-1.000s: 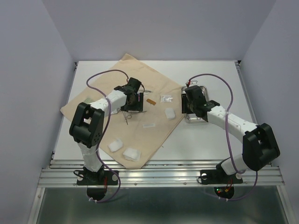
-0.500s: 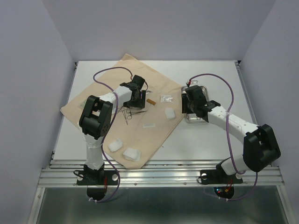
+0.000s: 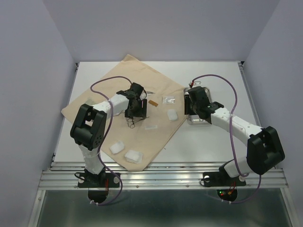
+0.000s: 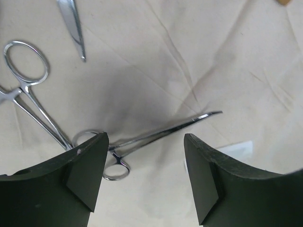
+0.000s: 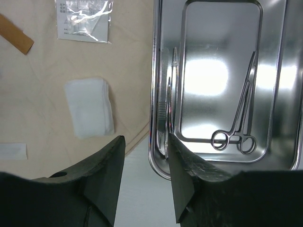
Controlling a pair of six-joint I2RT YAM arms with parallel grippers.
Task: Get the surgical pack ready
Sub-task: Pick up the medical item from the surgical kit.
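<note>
Hanging over the middle of the cloth, the left gripper has its fingers spread wide and holds nothing. The forceps lie flat on the cloth right under the gap, rings near one finger, bent tip pointing to the other, so their long way runs from finger to finger. The left arm is much nearer to them. The right gripper is partly spread over the tray rim by the cloth's right corner, maybe not touching. The packet print is too small to read
</note>
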